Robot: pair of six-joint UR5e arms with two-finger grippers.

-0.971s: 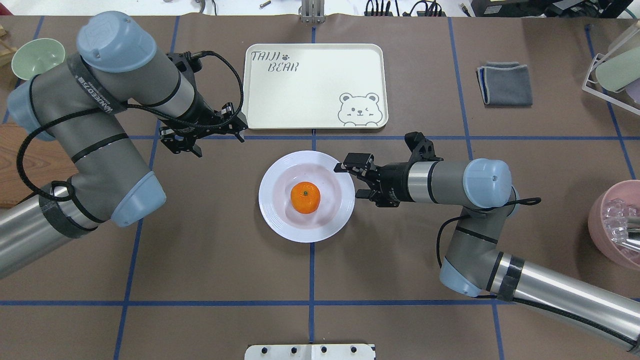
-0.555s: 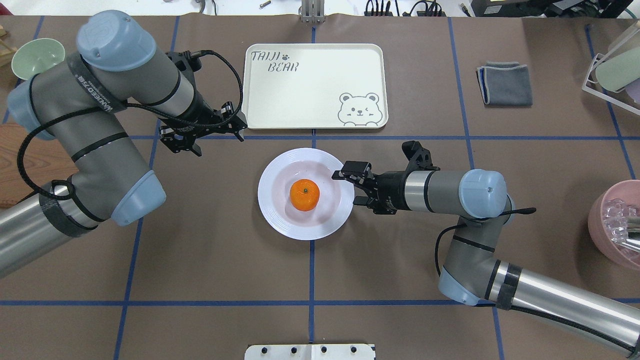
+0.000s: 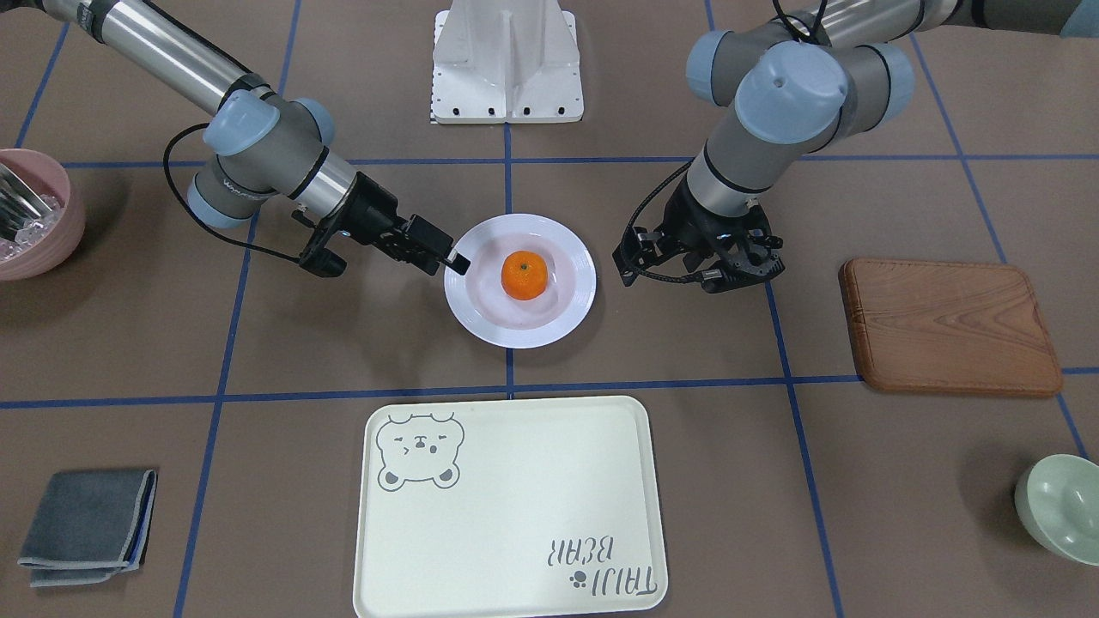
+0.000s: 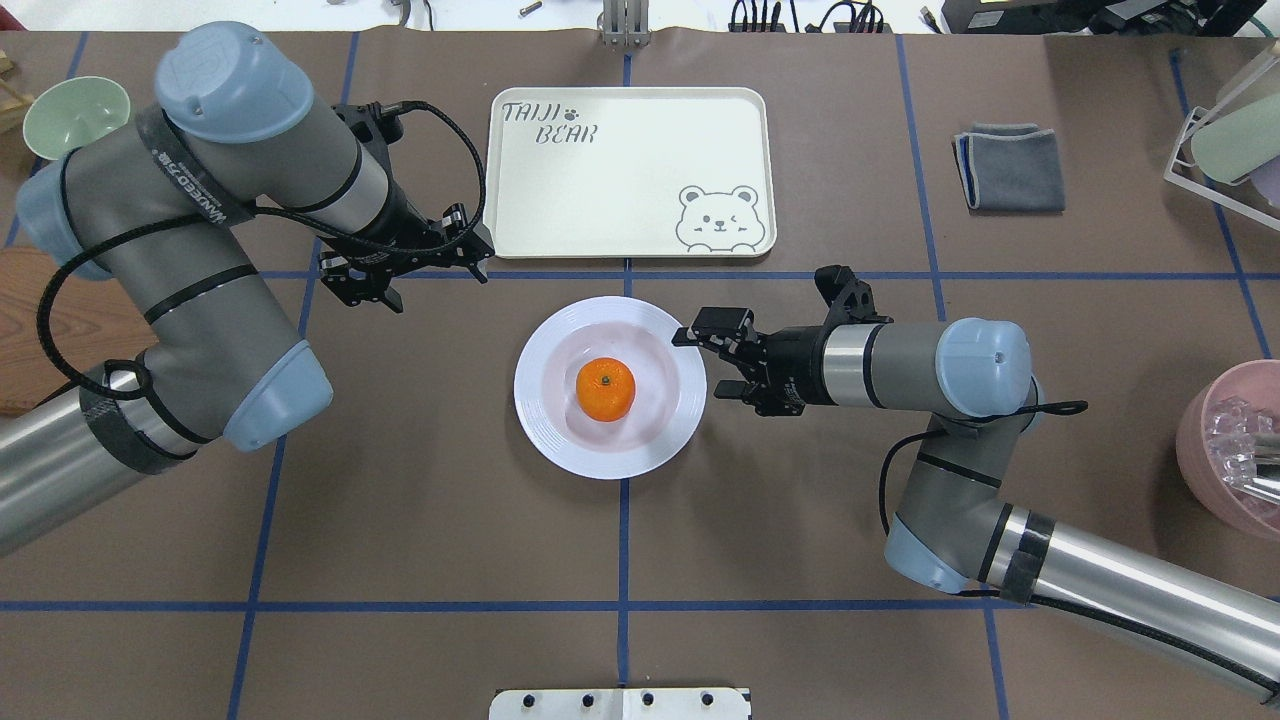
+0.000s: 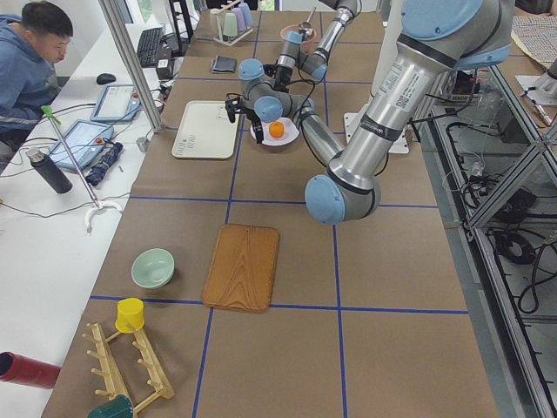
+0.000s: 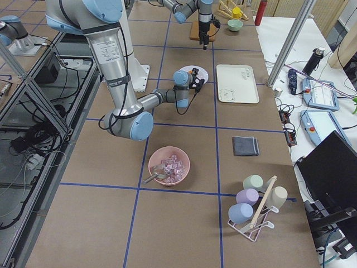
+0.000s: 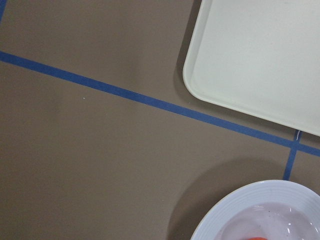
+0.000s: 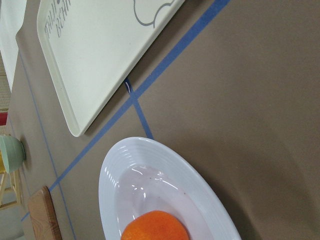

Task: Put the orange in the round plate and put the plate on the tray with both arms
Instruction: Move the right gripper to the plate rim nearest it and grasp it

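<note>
The orange (image 4: 605, 388) lies in the middle of the round plate (image 4: 560, 450), which rests on the brown table just in front of the tray (image 4: 630, 170). My right gripper (image 4: 708, 362) is open and lies low at the plate's right rim, with one finger (image 4: 700, 330) at the rim's edge. My left gripper (image 4: 365, 290) hangs open and holds nothing, above bare table to the left of the plate and near the tray's front left corner. In the front-facing view the orange (image 3: 525, 275) and plate (image 3: 515, 336) sit between the two grippers. The right wrist view shows the orange (image 8: 155, 227), plate rim (image 8: 107, 180) and tray (image 8: 100, 60).
A wooden board (image 3: 949, 326) and a pale green bowl (image 3: 1060, 506) lie on my left side. A pink bowl (image 4: 1235, 450), a folded grey cloth (image 4: 1010, 165) and a cup rack (image 4: 1225, 140) are on my right. A person (image 5: 30, 61) sits beyond the table.
The right gripper dipped toward the plate's rim, then drew back slightly to the right. The plate with the orange shifted a little to the left. The left arm has not moved.
</note>
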